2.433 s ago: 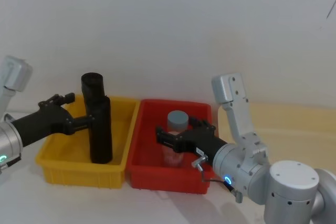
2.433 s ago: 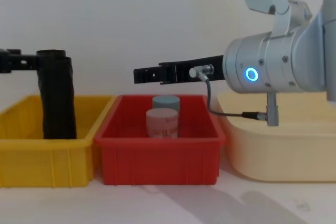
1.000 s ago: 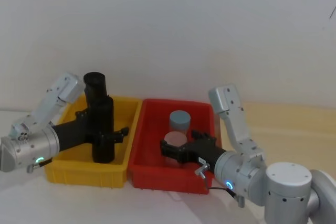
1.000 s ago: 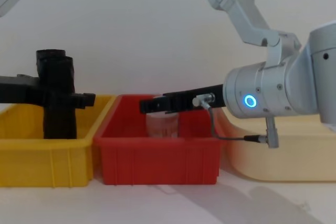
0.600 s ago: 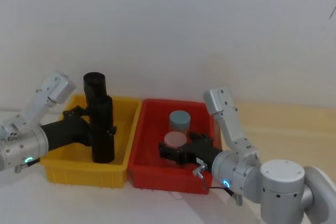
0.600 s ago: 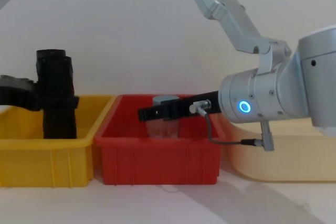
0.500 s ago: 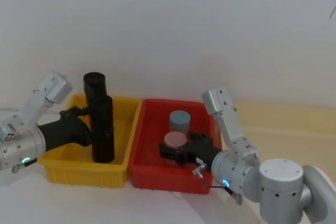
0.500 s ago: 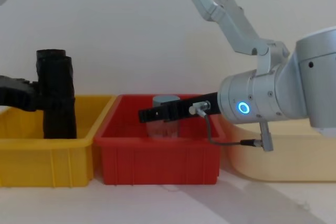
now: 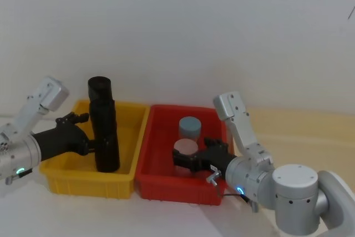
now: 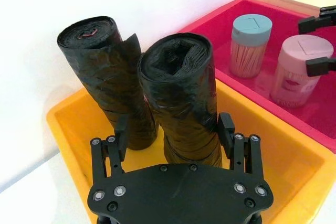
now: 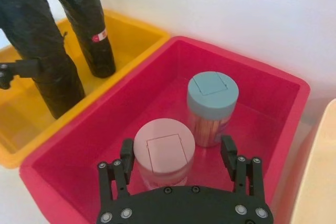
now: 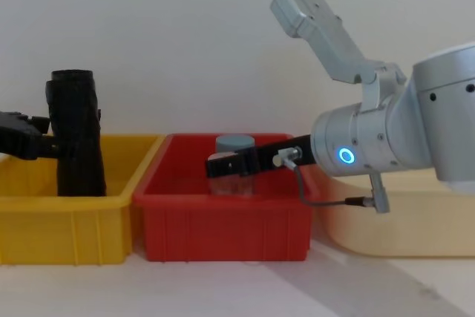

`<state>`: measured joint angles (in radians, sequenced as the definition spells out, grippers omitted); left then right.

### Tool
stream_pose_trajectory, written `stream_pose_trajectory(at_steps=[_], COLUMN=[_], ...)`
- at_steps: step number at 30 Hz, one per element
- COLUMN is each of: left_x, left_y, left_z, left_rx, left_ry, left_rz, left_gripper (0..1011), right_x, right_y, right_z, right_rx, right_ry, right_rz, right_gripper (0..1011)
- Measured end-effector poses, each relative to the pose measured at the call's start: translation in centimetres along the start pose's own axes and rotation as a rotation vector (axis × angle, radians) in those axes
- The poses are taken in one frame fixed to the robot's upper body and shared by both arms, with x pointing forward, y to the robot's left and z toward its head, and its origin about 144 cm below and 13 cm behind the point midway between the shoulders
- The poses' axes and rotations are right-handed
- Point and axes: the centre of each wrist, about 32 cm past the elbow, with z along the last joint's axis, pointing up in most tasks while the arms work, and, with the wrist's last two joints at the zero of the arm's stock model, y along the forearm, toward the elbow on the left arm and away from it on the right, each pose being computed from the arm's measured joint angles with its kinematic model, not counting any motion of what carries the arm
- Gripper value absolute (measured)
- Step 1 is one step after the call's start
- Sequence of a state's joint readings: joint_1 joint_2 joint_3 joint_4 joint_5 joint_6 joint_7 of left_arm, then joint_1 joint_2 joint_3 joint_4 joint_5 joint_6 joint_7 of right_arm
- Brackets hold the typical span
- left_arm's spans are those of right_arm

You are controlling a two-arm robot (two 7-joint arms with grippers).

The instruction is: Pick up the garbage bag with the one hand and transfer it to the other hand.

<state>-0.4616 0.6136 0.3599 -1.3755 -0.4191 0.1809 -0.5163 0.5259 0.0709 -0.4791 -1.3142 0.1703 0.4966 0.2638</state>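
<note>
Right gripper (image 11: pixel 177 148): closest to the robot's body, low over the red bin (image 9: pixel 177 190).
Right fingers (image 11: pixel 229 153): spread wide and holding nothing. The pink-lidded jar (image 11: pixel 163 156) stands between them, but I cannot tell if they touch it.
Left gripper (image 10: pixel 174 124): at the near side of the yellow bin (image 9: pixel 89 184), about at the middle height of the garbage bag (image 10: pixel 178 93).
Left fingers (image 10: pixel 227 129): released and a little wider apart than the roll, one on each side of it. One pad seems to be at the film or almost at it, and the other has a clear gap. Nothing is grasped.
Garbage bag: stands upright in the yellow bin and rises well above its rim.
Handling: it is probably light. The wrinkled film looks soft and a bit slippery, so the surface should give under the pads, while the wound roll itself should stay stiff.
Where to hold: around the middle of the body with a firm squeeze, leaving the upper part free for the other gripper.
Second roll (image 10: pixel 102 82): just behind the first and leaning a little, with a small red mark on its side.
Blue-lidded jar (image 11: pixel 212 98): farther back in the red bin, just beside the pink-lidded one.
</note>
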Motion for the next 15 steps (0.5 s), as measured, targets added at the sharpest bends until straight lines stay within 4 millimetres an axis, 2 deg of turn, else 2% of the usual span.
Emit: stream_pose_trajectory(at_steps=[15], left_x=[0.03], left_y=[-0.28], left_z=[-0.24], left_rx=[-0.009], left_ry=[0.005], left_rz=[-0.011], left_gripper=[1002], right_x=[0.53], right_y=[0.2], right_z=[-0.18], right_rx=[-0.028], right_ry=[-0.013], right_rz=[0.007], right_gripper=[1004])
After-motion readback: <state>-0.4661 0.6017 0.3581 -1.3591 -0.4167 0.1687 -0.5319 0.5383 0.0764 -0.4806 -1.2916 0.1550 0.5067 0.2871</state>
